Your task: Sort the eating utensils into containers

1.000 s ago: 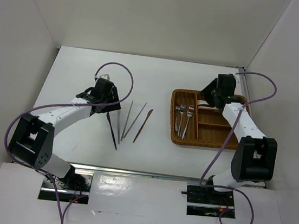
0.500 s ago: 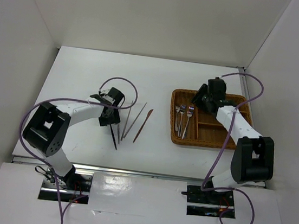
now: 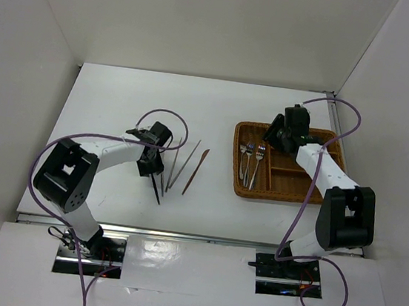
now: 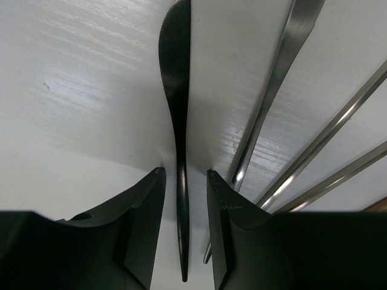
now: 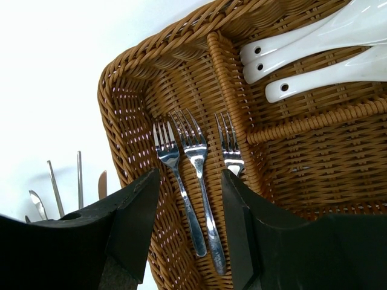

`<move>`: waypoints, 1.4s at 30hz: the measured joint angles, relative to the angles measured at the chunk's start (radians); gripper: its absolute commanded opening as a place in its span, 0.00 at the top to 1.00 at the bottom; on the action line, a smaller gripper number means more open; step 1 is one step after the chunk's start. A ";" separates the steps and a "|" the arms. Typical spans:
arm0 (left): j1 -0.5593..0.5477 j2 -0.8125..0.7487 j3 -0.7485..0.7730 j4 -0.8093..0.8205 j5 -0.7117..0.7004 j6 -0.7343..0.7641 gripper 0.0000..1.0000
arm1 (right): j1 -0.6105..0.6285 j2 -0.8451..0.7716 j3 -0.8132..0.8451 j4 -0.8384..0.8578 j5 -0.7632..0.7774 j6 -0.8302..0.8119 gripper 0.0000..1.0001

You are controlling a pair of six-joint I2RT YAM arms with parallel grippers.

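A black knife-shaped utensil [image 4: 175,90] lies on the white table, its handle between the fingers of my left gripper [image 4: 185,174]. The jaws are open, with a thin gap on each side of the handle. From above, the left gripper [image 3: 150,167] sits low over that black utensil [image 3: 156,186]. Beside it lie silver sticks [image 3: 175,163] and a brown one [image 3: 195,171]. My right gripper [image 5: 190,175] hovers open and empty above three silver forks [image 5: 196,151] in the wicker tray [image 5: 130,60]. White spoons [image 5: 314,36] fill a neighbouring compartment.
A silver utensil [image 4: 275,78] lies right beside the left gripper's right finger, with two thin silver sticks [image 4: 338,121] just beyond. The tray [image 3: 235,179] stands at the right, near the side wall. A woven divider [image 5: 227,78] separates forks from spoons.
The left gripper moved down onto the black utensil, and its jaws have narrowed around the handle. The right gripper shifted left over the tray's fork compartment, then held still.
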State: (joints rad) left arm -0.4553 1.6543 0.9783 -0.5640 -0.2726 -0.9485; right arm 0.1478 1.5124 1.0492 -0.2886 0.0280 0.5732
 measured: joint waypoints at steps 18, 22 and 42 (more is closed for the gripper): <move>0.000 0.018 -0.015 0.069 0.032 0.005 0.83 | 0.003 -0.032 -0.001 -0.002 -0.186 -0.043 0.47; 0.000 0.016 -0.009 0.068 0.038 0.025 0.84 | 0.019 -0.051 -0.005 0.028 -0.251 -0.059 0.47; 0.000 -0.185 0.183 0.102 0.185 0.061 0.84 | 0.387 0.002 0.010 0.210 -0.589 -0.220 0.26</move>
State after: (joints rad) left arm -0.4553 1.4689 1.1618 -0.4618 -0.0879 -0.8871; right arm 0.5346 1.5143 1.0592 -0.0788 -0.5610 0.3534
